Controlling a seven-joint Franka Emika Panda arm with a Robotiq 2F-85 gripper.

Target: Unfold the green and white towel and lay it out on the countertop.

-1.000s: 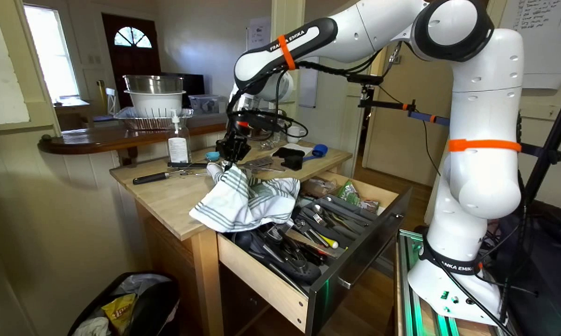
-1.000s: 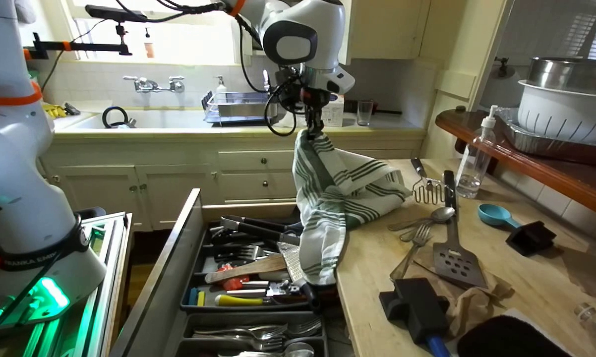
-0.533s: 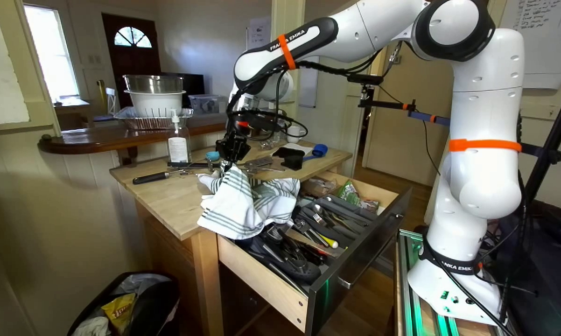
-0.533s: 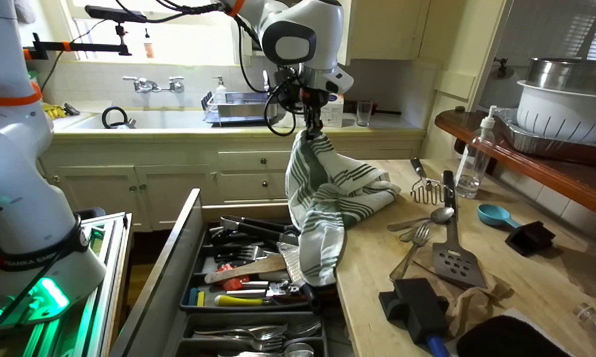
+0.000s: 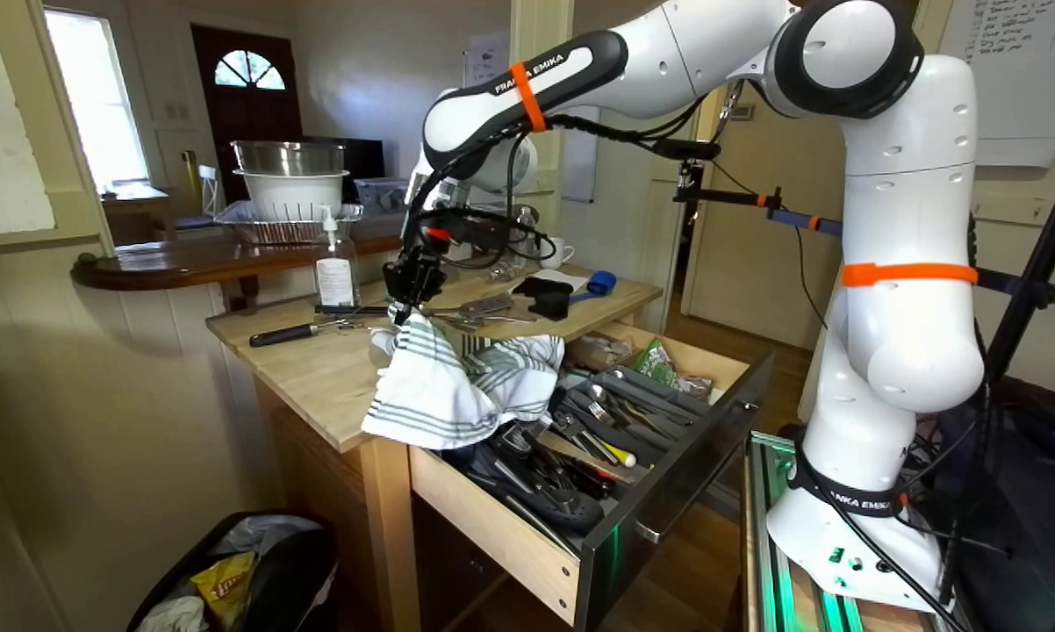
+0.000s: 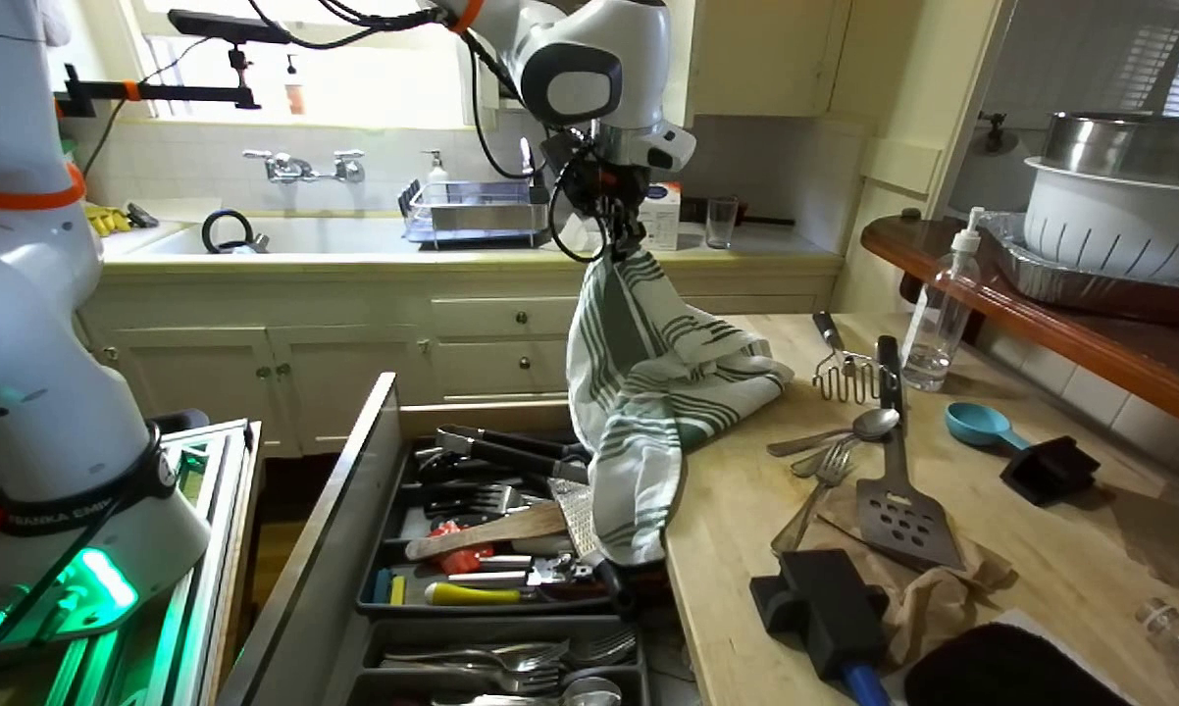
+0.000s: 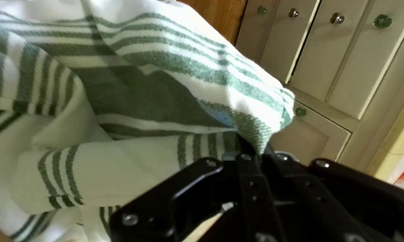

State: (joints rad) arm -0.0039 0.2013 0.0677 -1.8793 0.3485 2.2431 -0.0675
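Observation:
The green and white towel (image 5: 435,391) hangs rumpled from my gripper (image 5: 405,314) in an exterior view. The gripper is shut on a bunched corner of it and holds that corner above the countertop (image 5: 339,382). In another exterior view the towel (image 6: 639,422) slopes down from the gripper (image 6: 623,253). Part of it lies folded on the countertop (image 6: 737,510), and part hangs over the edge into the open drawer. In the wrist view the towel (image 7: 155,90) rises pinched between the fingertips (image 7: 258,153). The fingertips themselves are partly hidden by cloth.
The open drawer (image 5: 492,518) holds utensil trays below the towel. A masher (image 6: 849,378), a spatula (image 6: 903,510), a fork (image 6: 813,495) and a blue scoop (image 6: 977,424) lie on the countertop. A soap bottle (image 5: 336,272) stands near the raised bar counter (image 5: 176,268).
The gripper has moved left in an exterior view, tilted and risen slightly, carrying the held corner. The towel part on the countertop has drawn back from the masher. The drawer is unchanged.

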